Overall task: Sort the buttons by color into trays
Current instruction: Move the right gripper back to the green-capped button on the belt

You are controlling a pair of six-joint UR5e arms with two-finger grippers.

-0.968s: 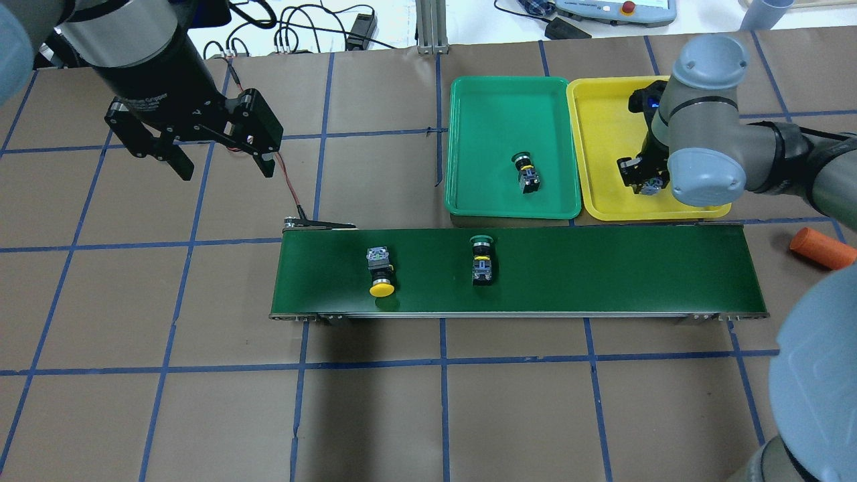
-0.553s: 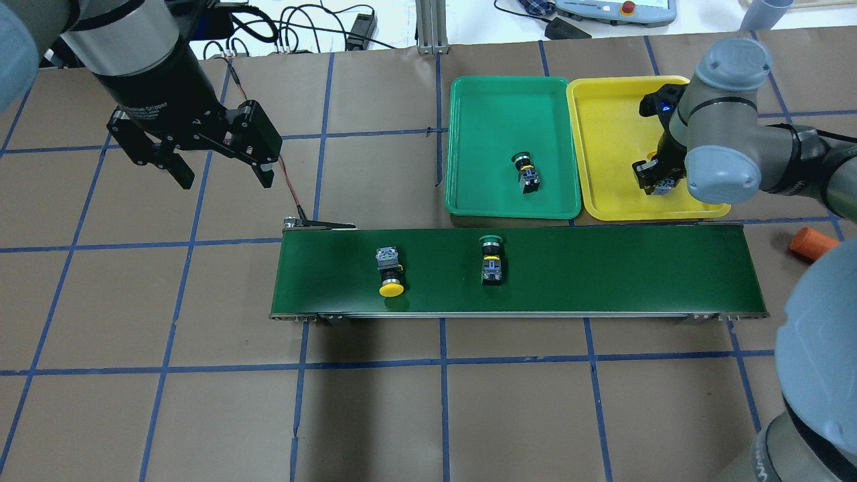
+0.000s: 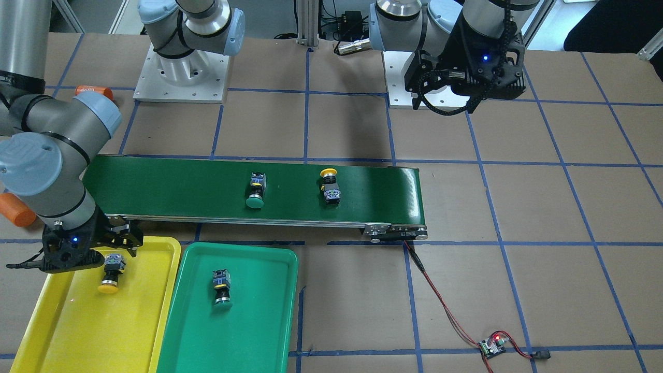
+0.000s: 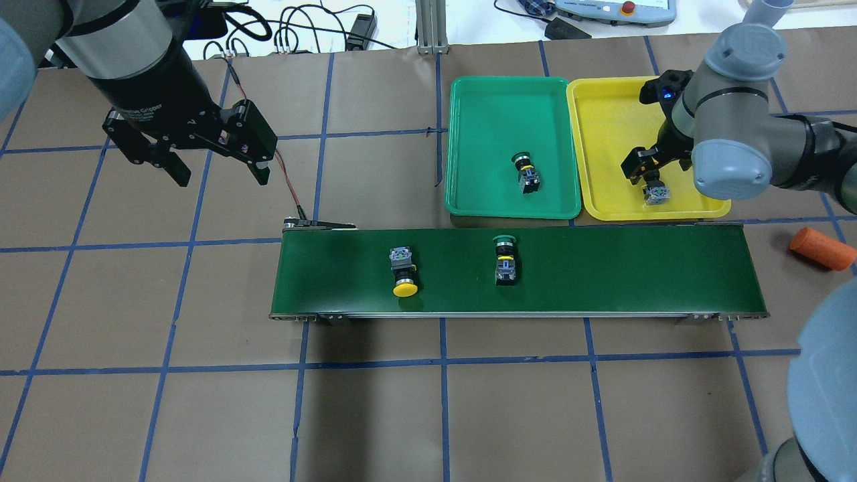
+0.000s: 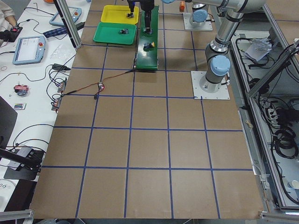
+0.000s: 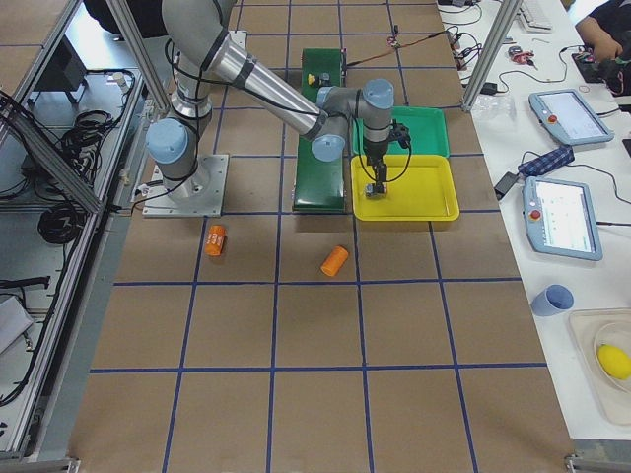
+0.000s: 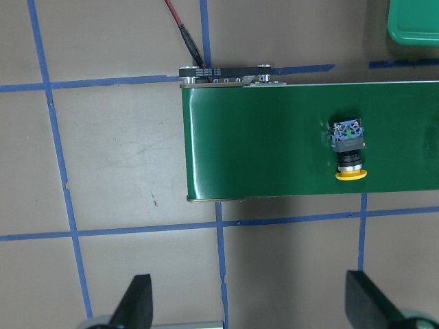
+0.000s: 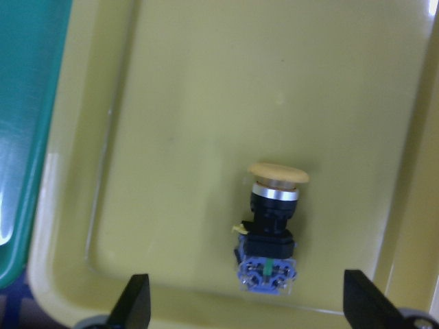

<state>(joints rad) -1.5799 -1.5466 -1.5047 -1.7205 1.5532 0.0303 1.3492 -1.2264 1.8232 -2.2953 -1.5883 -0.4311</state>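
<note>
One yellow-capped button [image 8: 273, 226] lies on its side in the yellow tray [image 4: 602, 134], near that tray's belt-side rim. My right gripper [image 8: 248, 303] hangs just above it, open, fingers wide on either side and not touching it. In the green tray [image 4: 482, 107] rests a green-capped button [image 4: 527, 172]. On the belt lie a yellow button [image 4: 404, 273] and a green button [image 4: 504, 260]. My left gripper [image 4: 221, 175] hovers open over the table beyond the belt's left end, holding nothing.
The dark green conveyor belt [image 4: 636, 268] runs along the near side of both trays. An orange cylinder [image 4: 822, 249] lies off the belt's right end. A red-black cable [image 4: 288, 184] leads to the belt's left end. Cables and control pendants sit beyond the table's far edge.
The two buttons on the belt have travelled to the right. My right gripper has opened and lifted off the yellow button, which now lies free in the yellow tray. The left gripper barely moved.
</note>
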